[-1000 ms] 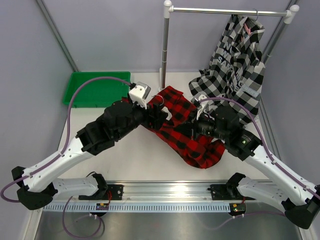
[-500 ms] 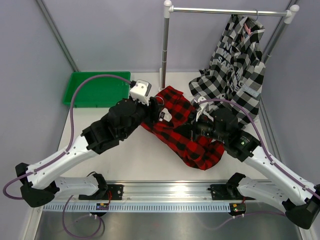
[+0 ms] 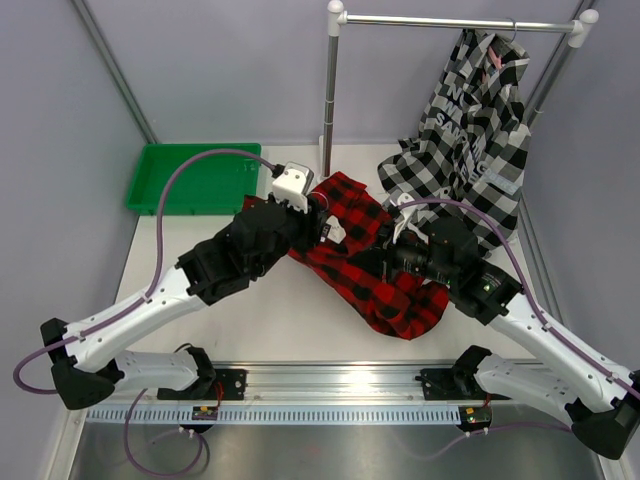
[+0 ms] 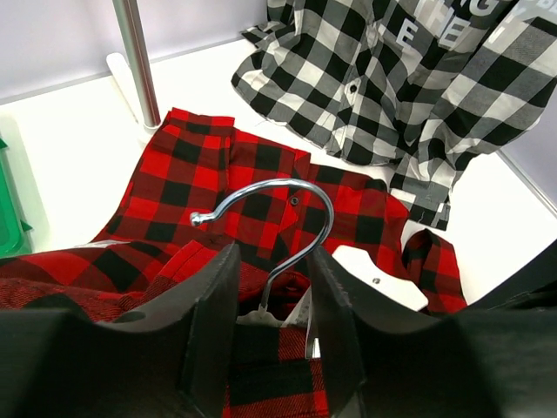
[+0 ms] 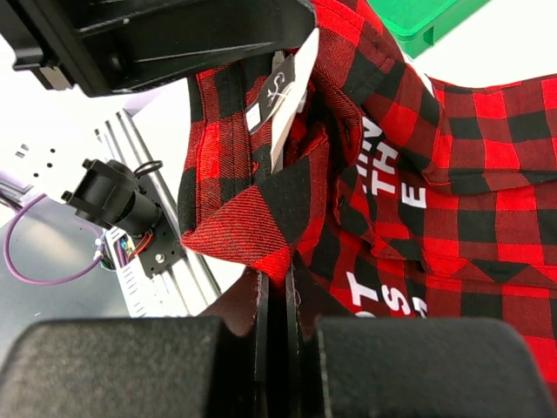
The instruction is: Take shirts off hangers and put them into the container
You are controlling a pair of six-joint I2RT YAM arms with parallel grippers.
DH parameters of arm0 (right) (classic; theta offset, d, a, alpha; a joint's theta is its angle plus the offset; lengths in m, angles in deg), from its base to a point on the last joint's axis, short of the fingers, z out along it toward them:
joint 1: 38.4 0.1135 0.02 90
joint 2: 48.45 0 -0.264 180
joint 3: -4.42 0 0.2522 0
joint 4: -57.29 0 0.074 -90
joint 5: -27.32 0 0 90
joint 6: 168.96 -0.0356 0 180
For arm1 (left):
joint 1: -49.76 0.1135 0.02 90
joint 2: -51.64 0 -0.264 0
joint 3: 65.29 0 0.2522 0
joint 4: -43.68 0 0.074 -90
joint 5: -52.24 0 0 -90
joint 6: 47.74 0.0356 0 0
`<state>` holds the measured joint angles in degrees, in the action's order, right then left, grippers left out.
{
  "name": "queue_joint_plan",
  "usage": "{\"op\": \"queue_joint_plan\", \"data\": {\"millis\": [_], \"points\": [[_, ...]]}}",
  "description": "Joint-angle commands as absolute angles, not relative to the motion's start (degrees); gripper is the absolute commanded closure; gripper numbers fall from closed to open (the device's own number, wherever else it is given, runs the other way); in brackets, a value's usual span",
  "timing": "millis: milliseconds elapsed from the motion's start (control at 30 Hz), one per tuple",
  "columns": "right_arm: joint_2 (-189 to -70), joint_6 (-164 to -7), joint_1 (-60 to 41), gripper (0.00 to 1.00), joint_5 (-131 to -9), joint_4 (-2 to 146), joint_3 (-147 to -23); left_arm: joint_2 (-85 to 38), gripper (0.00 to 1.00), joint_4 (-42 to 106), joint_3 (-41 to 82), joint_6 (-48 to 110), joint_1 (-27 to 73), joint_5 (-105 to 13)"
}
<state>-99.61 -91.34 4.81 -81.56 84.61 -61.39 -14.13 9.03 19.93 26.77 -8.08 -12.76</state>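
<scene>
The red-and-black shirt (image 3: 375, 270) is held up crumpled above the table between my arms, its wire hanger (image 4: 280, 181) still in the collar with the hook sticking up. My left gripper (image 4: 271, 261) sits at the collar (image 3: 318, 215), jaws closed in on the base of the hanger's hook. My right gripper (image 5: 277, 279) is shut on a fold of the red shirt (image 5: 487, 174) near its edge. The black-and-white shirt (image 3: 475, 130) hangs at the back right, its lower part draped on the table. The green container (image 3: 195, 178) stands at the back left, away from both grippers.
The silver rack rail (image 3: 450, 20) spans the back right; its upright post (image 3: 330, 90) stands just behind the red shirt and close to my left gripper. Grey walls close in both sides. A metal rail (image 3: 330, 385) runs along the near edge.
My left gripper has stayed at the collar, and its jaws have narrowed around the hanger's hook base. The right arm and the shirt fold in it have stayed put.
</scene>
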Motion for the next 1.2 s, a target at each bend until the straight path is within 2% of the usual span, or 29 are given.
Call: {"op": "queue_joint_plan", "data": {"millis": [0,133,600,700,800,833,933,967,1000,1100,1133,1167], "points": [[-98.11,-91.53,5.9,1.0,-80.97,78.17,-61.9,-14.98,0.61,12.69,19.75,25.82,-8.42,-11.13],[-98.02,-91.61,5.99,1.0,-80.44,78.0,-61.55,-15.59,0.68,12.7,19.66,25.65,-8.42,-10.95],[-96.97,-91.35,6.17,1.0,-78.86,78.08,-61.11,-17.09,0.69,12.78,18.6,24.15,-8.42,-10.43],[-96.7,-91.26,6.25,1.0,-78.42,78.0,-60.85,-17.09,0.75,13.13,18.34,24.42,-8.42,-9.99],[-96.88,-91.35,6.34,1.0,-78.68,78.26,-60.58,-16.74,0.96,14.01,17.73,25.12,-8.42,-9.55],[-97.14,-91.44,6.25,1.0,-78.68,78.35,-60.58,-16.47,1.0,15.05,17.03,25.47,-8.33,-9.2],[-97.14,-92.23,6.34,1.0,-79.29,78.35,-60.14,-14.19,1.0,20.57,13.7,30.11,-8.42,-9.28],[-96.97,-92.49,6.34,0.98,-79.56,78.43,-59.97,-12.88,1.0,22.26,12.73,31.7,-8.33,-9.46],[-96.97,-92.49,6.25,0.88,-79.91,78.78,-59.97,-12.35,1.0,23.58,11.93,33.19,-8.33,-9.46],[-96.53,-92.67,6.34,0.74,-80.09,81.23,-60.32,-10.5,1.0,26.4,10.17,39.34,-8.33,-9.55],[-96.18,-92.58,6.34,0.63,-80.17,82.03,-60.75,-10.06,1.0,27.27,9.82,40.84,-8.42,-9.89],[-96.0,-92.58,6.34,0.59,-80.18,82.65,-60.93,-9.53,1.0,27.8,9.12,43.81,-8.42,-10.16]]}}
